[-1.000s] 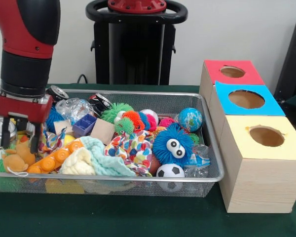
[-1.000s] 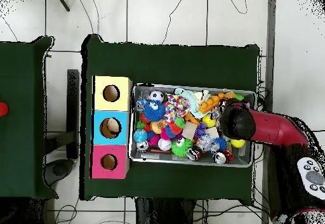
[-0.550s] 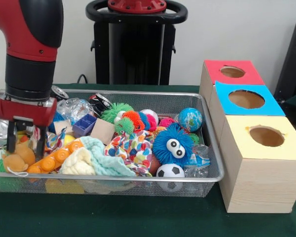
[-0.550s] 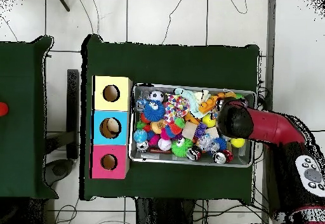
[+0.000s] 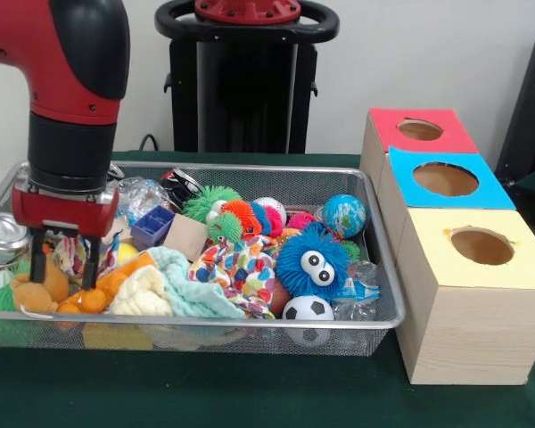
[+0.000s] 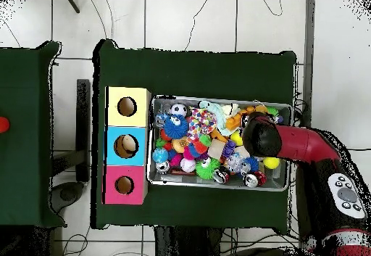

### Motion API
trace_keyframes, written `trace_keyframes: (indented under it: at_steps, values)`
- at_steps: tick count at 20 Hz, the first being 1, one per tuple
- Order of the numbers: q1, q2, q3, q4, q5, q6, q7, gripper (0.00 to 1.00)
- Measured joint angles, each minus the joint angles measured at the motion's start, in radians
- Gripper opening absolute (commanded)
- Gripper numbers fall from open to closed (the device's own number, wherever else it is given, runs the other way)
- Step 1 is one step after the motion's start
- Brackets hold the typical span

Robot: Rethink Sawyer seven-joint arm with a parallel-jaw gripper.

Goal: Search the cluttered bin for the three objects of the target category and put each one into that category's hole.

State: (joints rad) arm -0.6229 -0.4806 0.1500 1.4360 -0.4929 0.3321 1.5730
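The fingers (image 5: pixel 65 265) hang apart, two dark prongs pointing straight down into the left end of the bin in the front view, with nothing clamped between them; their tips sit among the toys, one beside the orange plush animal (image 5: pixel 36 290) and the other at the orange studded block (image 5: pixel 107 287).

The bench (image 5: pixel 250 392) is covered in dark green cloth. On it, the red and black arm (image 5: pixel 71 98) comes down over the wire-mesh bin (image 5: pixel 276 178), which is heaped with toys. Just beside the bin's right end stands a row of three wooden boxes, each with a round hole in its top: the yellow-topped box (image 5: pixel 477 299) nearest, the blue-topped box (image 5: pixel 444 181) in the middle, and the red-topped box (image 5: pixel 419 130) farthest.

Inside the bin, a pale green and cream knitted cloth (image 5: pixel 174 287) lies just right of the fingers, with a spotted multicoloured cloth (image 5: pixel 241 267) next to it. A blue fuzzy ball with googly eyes (image 5: pixel 312 260) sits toward the right end, above a small soccer ball (image 5: pixel 307 309). A globe-printed ball (image 5: pixel 343 214) rests near the far right corner. A green spiky ball (image 5: pixel 207 203), a tan wooden block (image 5: pixel 185 237) and a purple cube (image 5: pixel 152 226) lie in the middle, and a silver tin (image 5: pixel 2 236) sits at the far left.

In the overhead view the arm (image 6: pixel 290 143) covers the bin's (image 6: pixel 217 184) end away from the boxes.
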Motion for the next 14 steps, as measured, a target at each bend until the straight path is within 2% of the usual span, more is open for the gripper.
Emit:
trace_keyframes:
  at_steps: [14]
  values:
    - [0.094,0.001,-0.107,-0.046,-0.065,0.000,0.000,1.00]
